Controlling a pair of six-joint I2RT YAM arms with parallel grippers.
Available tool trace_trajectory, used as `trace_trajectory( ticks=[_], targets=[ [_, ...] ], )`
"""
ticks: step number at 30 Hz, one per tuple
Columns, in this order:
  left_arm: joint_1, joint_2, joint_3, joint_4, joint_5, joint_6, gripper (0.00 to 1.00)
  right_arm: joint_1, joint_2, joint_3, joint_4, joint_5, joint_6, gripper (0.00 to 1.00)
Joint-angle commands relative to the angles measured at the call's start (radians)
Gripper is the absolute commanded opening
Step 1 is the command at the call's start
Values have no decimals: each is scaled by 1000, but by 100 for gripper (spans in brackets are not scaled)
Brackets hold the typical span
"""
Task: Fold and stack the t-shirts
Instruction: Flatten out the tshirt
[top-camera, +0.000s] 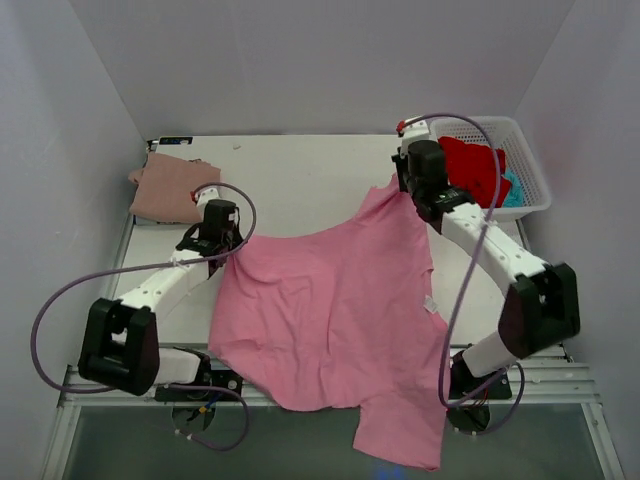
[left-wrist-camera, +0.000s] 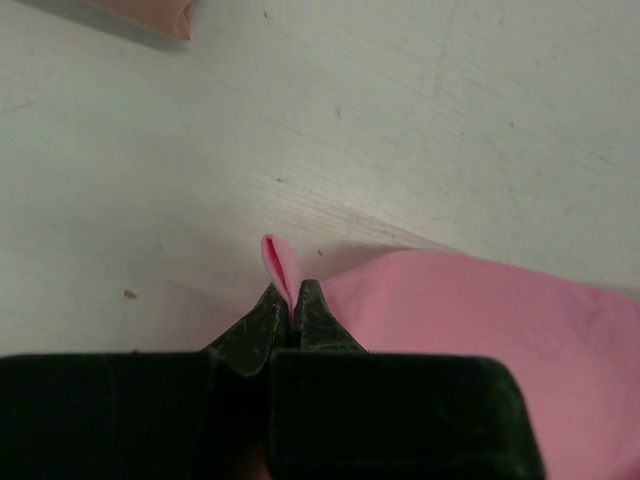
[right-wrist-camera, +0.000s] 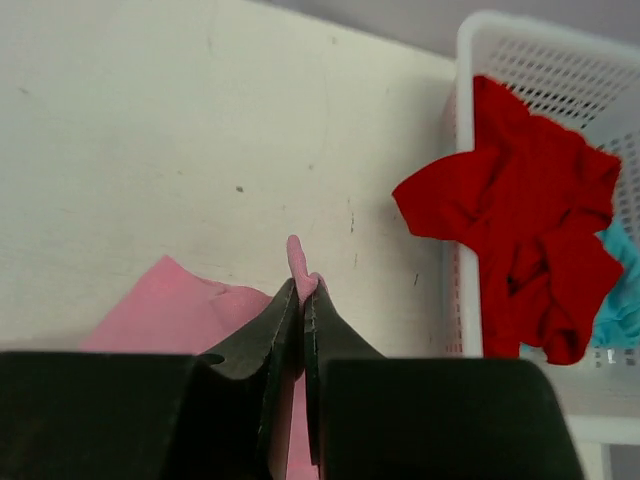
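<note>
A bright pink t-shirt (top-camera: 340, 310) is spread over the middle of the table, its lower part hanging past the front edge, a small white label near its right side. My left gripper (top-camera: 222, 250) is shut on the shirt's left corner, seen pinched in the left wrist view (left-wrist-camera: 292, 300). My right gripper (top-camera: 402, 185) is shut on its far right corner, seen in the right wrist view (right-wrist-camera: 303, 290). A dusty rose t-shirt (top-camera: 170, 188) lies folded at the far left. A red t-shirt (top-camera: 475, 170) and a teal t-shirt (top-camera: 513, 190) lie in the basket.
A white latticed plastic basket (top-camera: 530, 165) stands at the far right corner, also in the right wrist view (right-wrist-camera: 465, 200). The grey walls close in the table on three sides. Bare white tabletop (top-camera: 290, 180) lies between the folded shirt and the basket.
</note>
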Motion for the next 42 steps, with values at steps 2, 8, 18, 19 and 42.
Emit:
trace_trajectory(
  ticks=[2, 8, 18, 19, 42],
  targets=[
    [11, 183, 54, 297, -152, 74, 0, -39, 273, 119, 277, 87, -52, 8],
    [11, 410, 210, 389, -212, 169, 34, -83, 582, 334, 291, 103, -57, 23],
    [-3, 253, 240, 379, -383, 180, 71, -100, 521, 417, 140, 198, -103, 54],
    [-12, 229, 220, 379, -357, 169, 71, -100, 495, 409, 115, 177, -91, 53],
    [-250, 470, 266, 354, -18, 67, 0, -98, 564, 205, -224, -79, 184, 8]
  ],
)
